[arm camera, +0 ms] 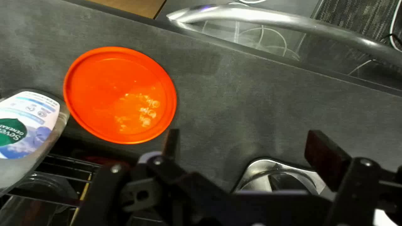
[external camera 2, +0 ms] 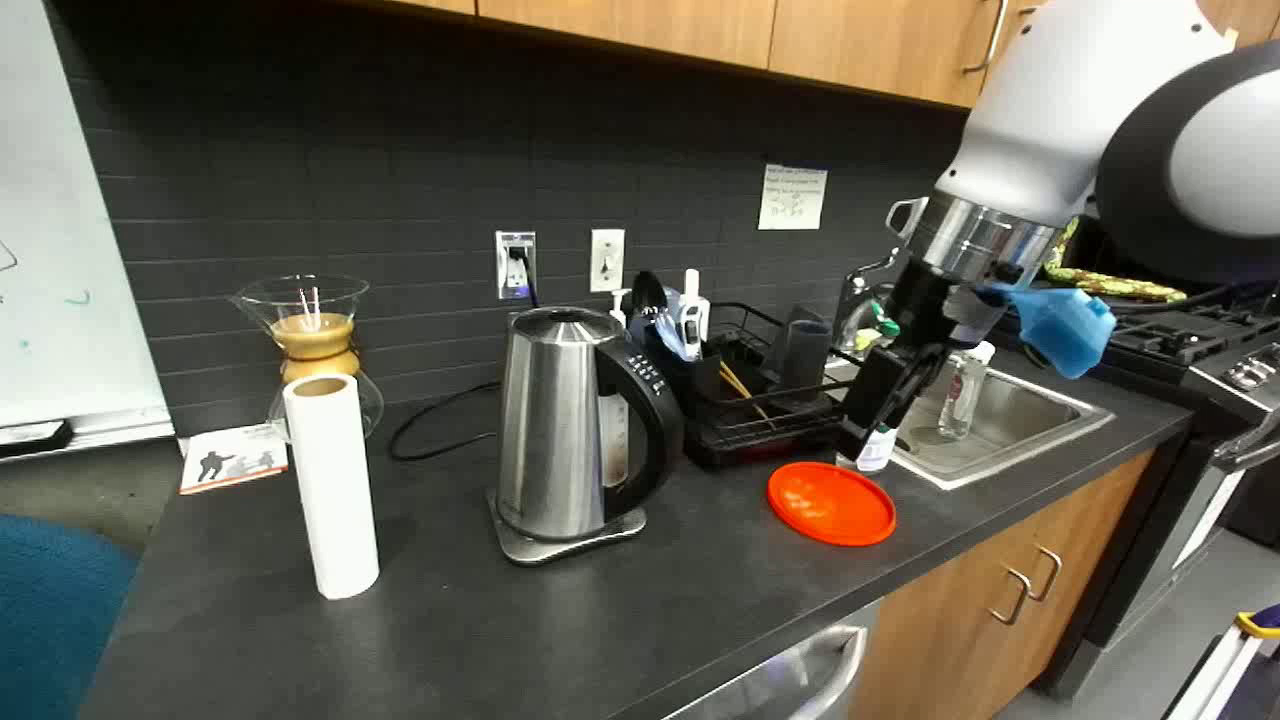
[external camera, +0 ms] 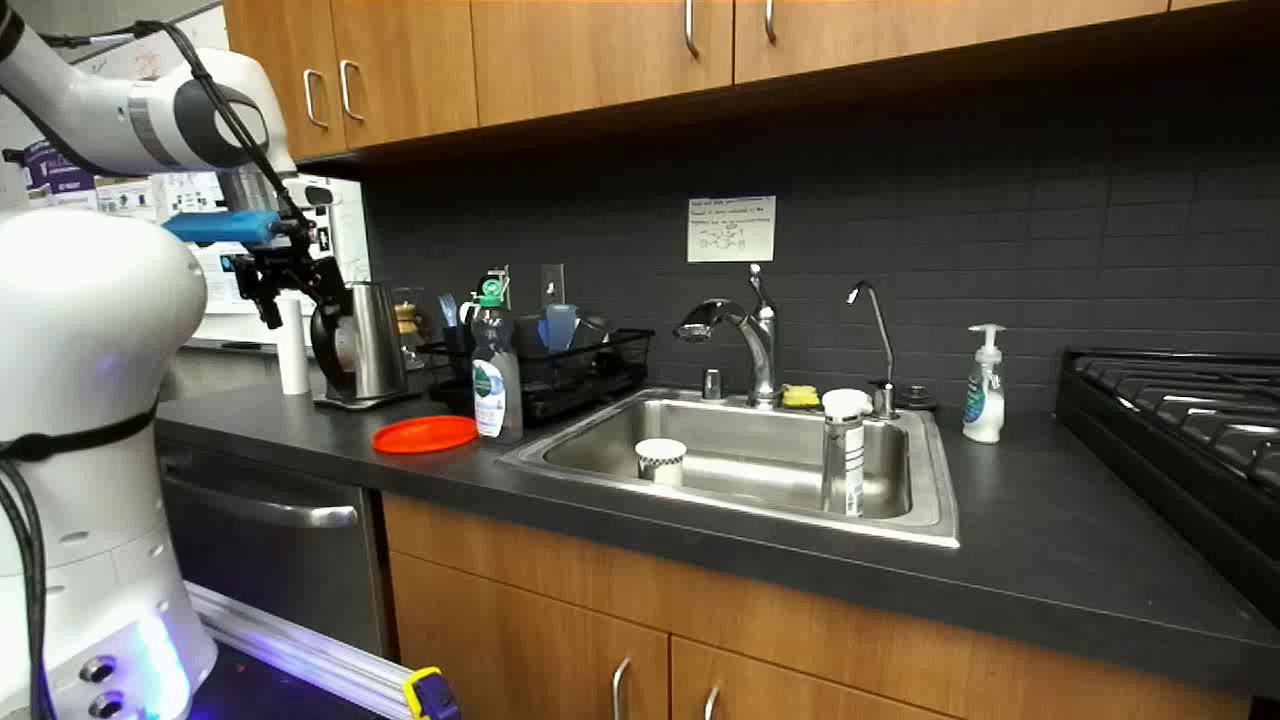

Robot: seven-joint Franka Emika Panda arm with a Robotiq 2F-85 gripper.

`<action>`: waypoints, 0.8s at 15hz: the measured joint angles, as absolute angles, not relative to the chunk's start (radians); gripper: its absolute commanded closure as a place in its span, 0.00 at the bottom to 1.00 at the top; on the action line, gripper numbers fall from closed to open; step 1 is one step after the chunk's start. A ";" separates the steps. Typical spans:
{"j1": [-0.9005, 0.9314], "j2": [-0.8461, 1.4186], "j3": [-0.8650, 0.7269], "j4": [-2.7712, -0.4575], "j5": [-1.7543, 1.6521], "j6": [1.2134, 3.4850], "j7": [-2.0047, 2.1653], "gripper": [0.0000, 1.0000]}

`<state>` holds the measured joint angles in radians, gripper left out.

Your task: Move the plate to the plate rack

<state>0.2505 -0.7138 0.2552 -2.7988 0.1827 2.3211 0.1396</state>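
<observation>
The red-orange plate (external camera: 425,435) lies flat on the dark counter beside the soap bottle; it also shows in an exterior view (external camera 2: 832,503) and at the upper left of the wrist view (arm camera: 117,94). The black wire plate rack (external camera 2: 735,432) stands behind it against the wall side, holding cups and utensils. The rack also shows in an exterior view (external camera: 590,375), partly hidden by the soap bottle, and at the wrist view's lower left. My gripper (arm camera: 245,142) is open and empty, raised above the counter, apart from the plate. It also shows in both exterior views (external camera: 300,295) (external camera 2: 872,410).
The soap bottle (external camera: 494,385) stands between plate and sink (external camera: 935,495). A steel kettle (external camera 2: 555,430) on its base stands to the plate's other side; its base shows below the jaws in the wrist view. A white paper roll (external camera 2: 333,490) and glass coffee maker (external camera 2: 312,335) stand farther along.
</observation>
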 measured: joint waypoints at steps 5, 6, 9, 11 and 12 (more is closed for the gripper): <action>0.250 -0.713 0.255 -2.800 0.183 2.321 0.140 0.00; 0.250 -0.712 0.254 -2.800 0.182 2.321 0.140 0.00; 0.239 -0.712 0.248 -2.799 0.181 2.319 0.159 0.00; 0.220 -0.712 0.238 -2.799 0.182 2.311 0.196 0.00; 0.210 -0.712 0.233 -2.800 0.182 2.305 0.217 0.00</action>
<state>0.2096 -0.7120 0.2334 -2.7995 0.1825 2.3047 0.2170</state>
